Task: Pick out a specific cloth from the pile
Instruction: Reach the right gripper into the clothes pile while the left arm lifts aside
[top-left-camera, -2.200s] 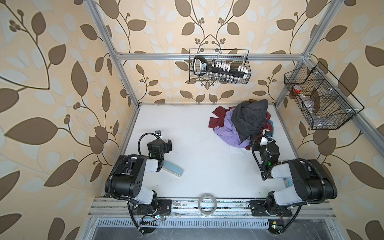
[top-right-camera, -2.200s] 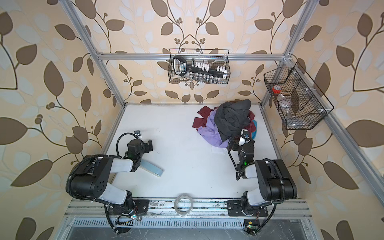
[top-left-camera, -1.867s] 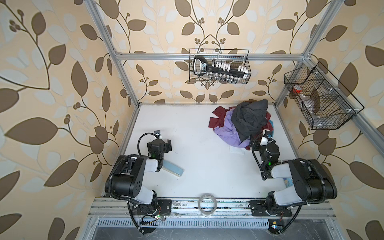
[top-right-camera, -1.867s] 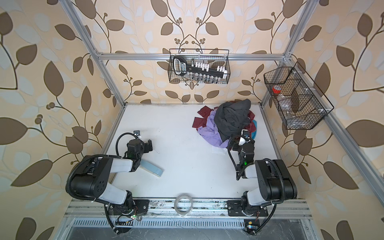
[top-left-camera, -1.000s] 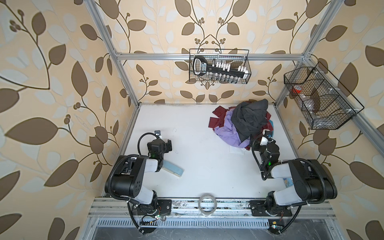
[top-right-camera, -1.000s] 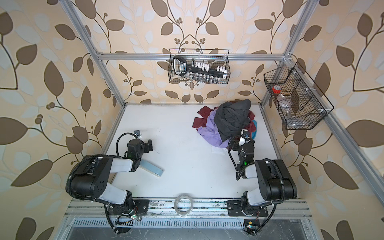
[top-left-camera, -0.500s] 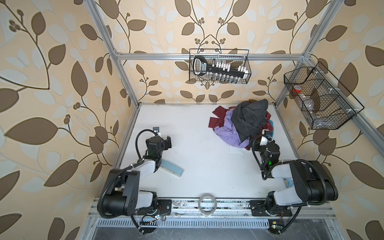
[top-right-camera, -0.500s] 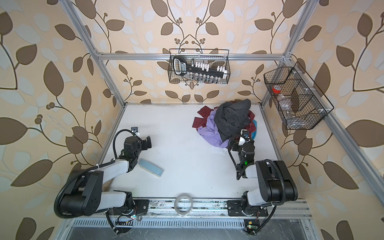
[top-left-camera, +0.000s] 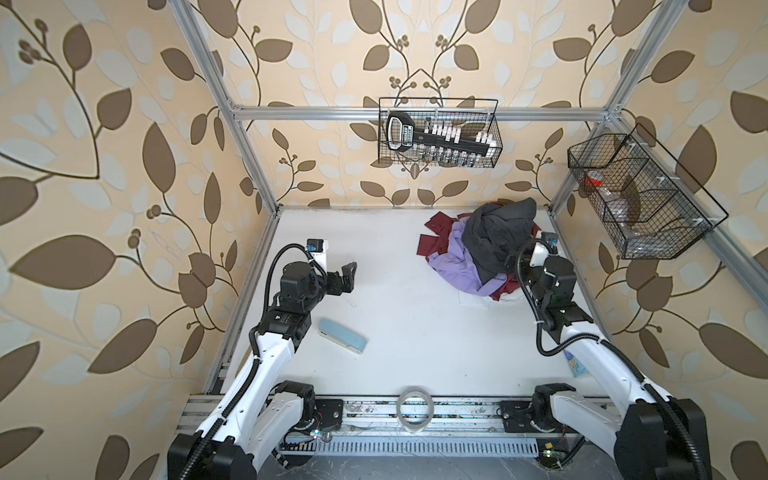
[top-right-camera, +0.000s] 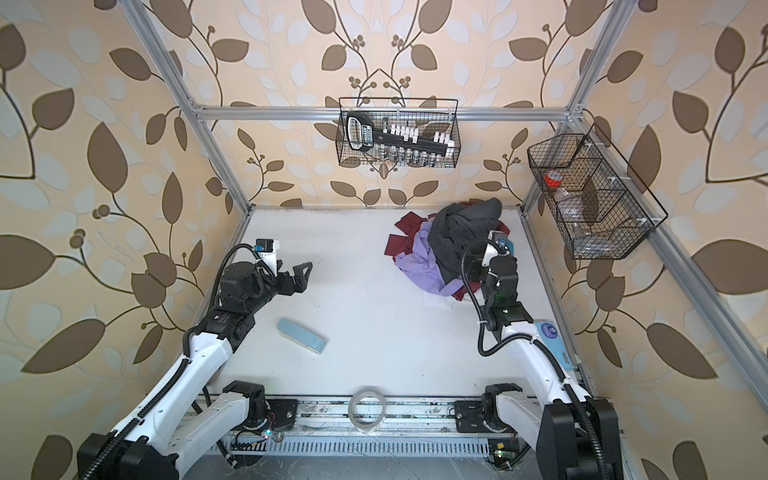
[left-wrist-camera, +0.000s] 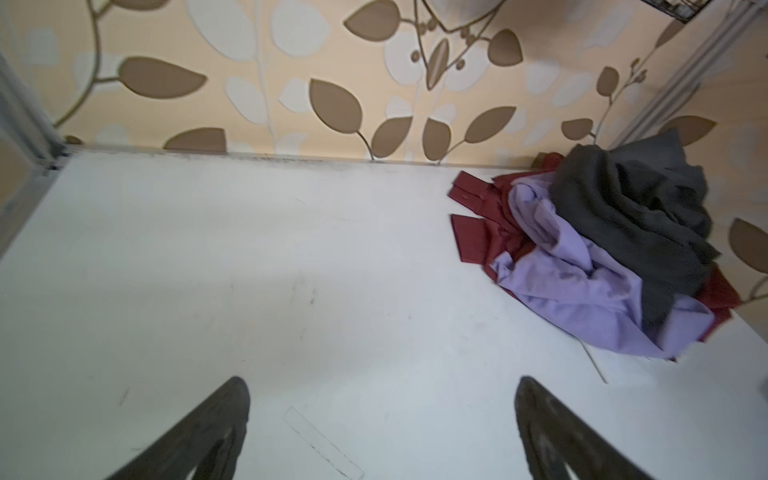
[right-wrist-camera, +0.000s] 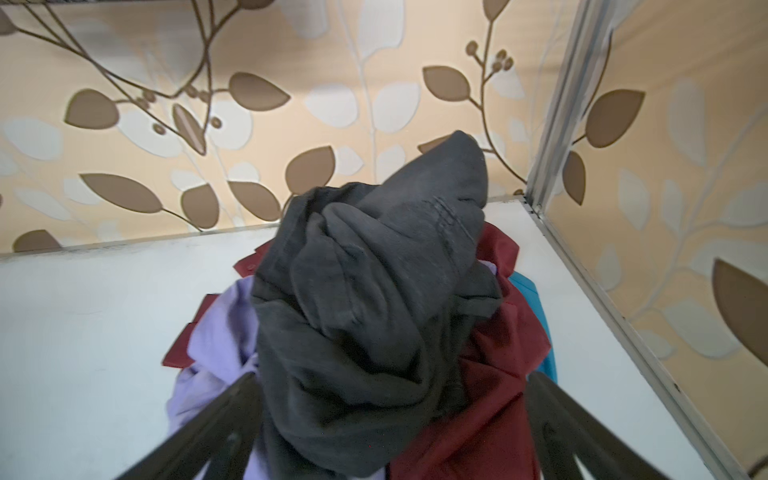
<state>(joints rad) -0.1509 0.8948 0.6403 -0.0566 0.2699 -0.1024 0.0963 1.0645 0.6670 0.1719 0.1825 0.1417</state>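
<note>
Since the lavender cloth (top-left-camera: 453, 266) is half buried under the dark grey garment (top-left-camera: 494, 237) in the far-right pile (top-right-camera: 451, 253), the right gripper (right-wrist-camera: 392, 376) is held wide apart and empty at its near edge, the left gripper (left-wrist-camera: 382, 382) likewise spread, well away.

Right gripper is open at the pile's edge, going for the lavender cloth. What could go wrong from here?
1. The dark grey garment lies over the lavender cloth and fills the open right gripper; closing here would likely grab grey instead.
2. The maroon garment lies beneath and beside the lavender; a pull may drag the pile, and the open left gripper is far off.
</note>
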